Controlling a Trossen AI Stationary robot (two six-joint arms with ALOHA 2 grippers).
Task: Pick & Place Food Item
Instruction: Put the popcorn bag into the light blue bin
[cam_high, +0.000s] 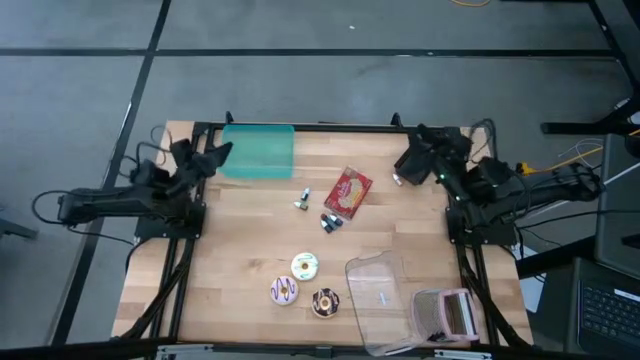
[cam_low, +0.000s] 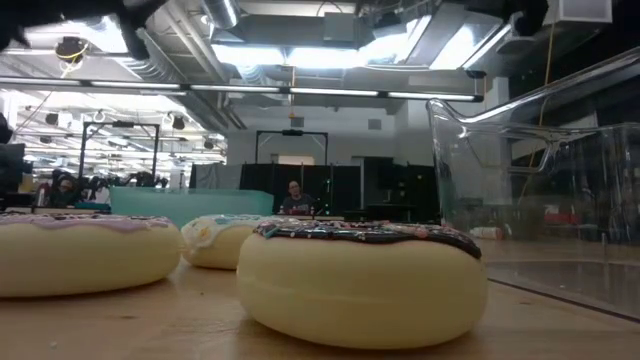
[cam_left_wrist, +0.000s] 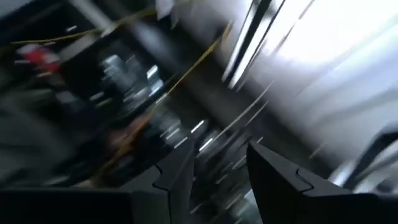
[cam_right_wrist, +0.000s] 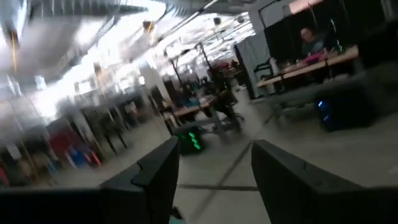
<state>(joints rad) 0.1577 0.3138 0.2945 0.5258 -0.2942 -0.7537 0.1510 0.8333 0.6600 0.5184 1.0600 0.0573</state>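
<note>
Likely light and firm with a slick glaze, the chocolate donut (cam_high: 325, 302) sits beside the clear container (cam_high: 380, 300); grip it across its outer rim. Well away, the left tool (cam_high: 215, 155) and right tool (cam_high: 405, 168) hang raised, fingers apart, empty.

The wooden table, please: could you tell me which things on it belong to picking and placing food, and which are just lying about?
Likely for the job:
- three toy doughnuts: white-iced, purple-iced, chocolate-iced
- red snack packet
- teal plastic tray
- clear plastic container

Lying about:
- small dark bits
- pink object
</note>
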